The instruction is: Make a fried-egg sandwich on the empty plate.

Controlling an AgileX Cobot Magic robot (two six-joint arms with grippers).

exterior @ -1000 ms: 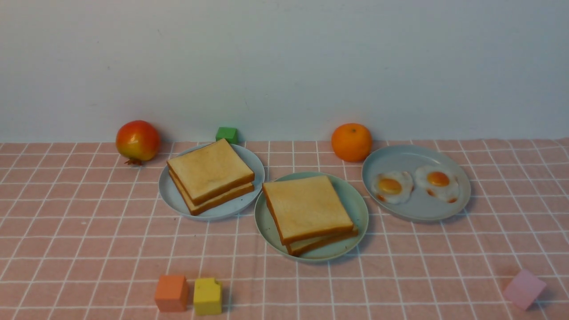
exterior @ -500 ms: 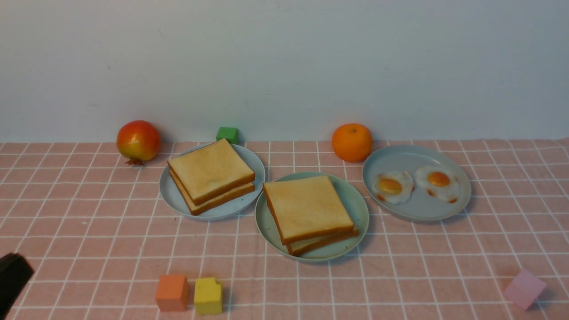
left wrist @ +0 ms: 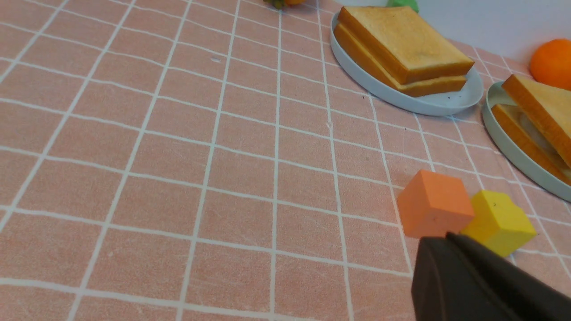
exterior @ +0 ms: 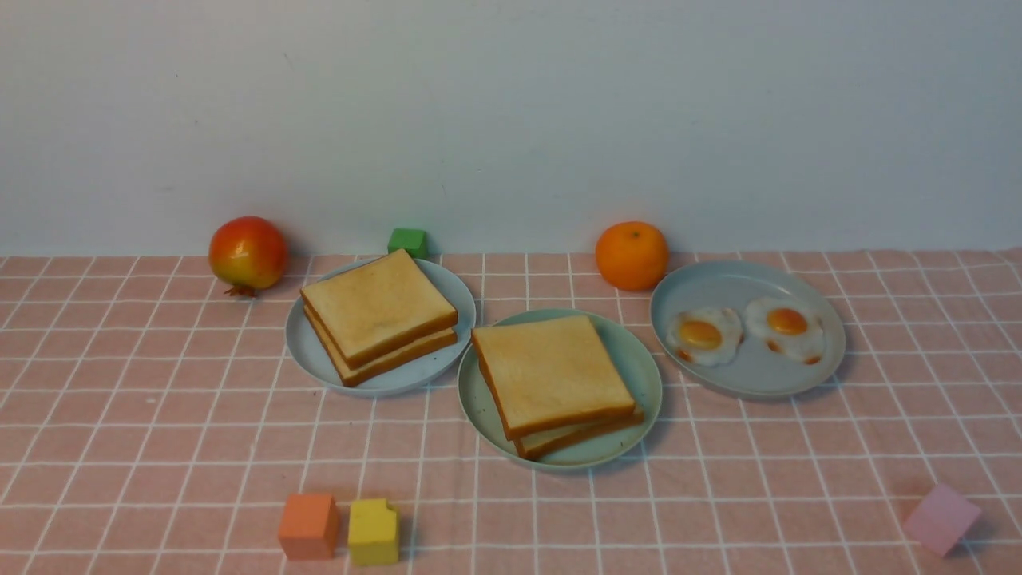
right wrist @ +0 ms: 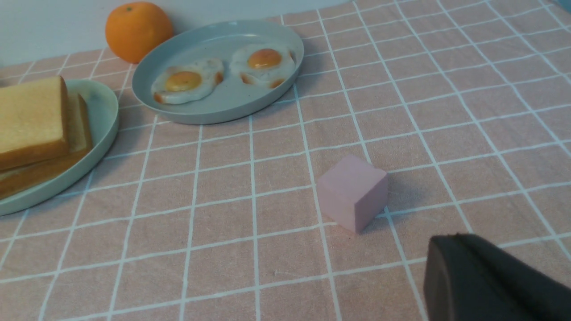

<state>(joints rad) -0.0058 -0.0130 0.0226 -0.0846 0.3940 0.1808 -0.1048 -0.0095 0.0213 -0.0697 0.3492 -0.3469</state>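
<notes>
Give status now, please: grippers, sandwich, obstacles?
Left gripper and right gripper: jaw state unreadable, holding nothing. Sandwich stacked on green plate, no egg filling visible. Nothing in the way.

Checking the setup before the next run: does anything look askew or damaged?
The sandwich's top toast sits skewed, its lower slice poking out on the plate. The yellow block has a notch in its top corner.

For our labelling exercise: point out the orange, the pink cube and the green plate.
orange (exterior: 631,255), front view, middle of its peel.
pink cube (right wrist: 352,191), right wrist view, its front face.
green plate (exterior: 639,371), front view, bare inner surface.
</notes>
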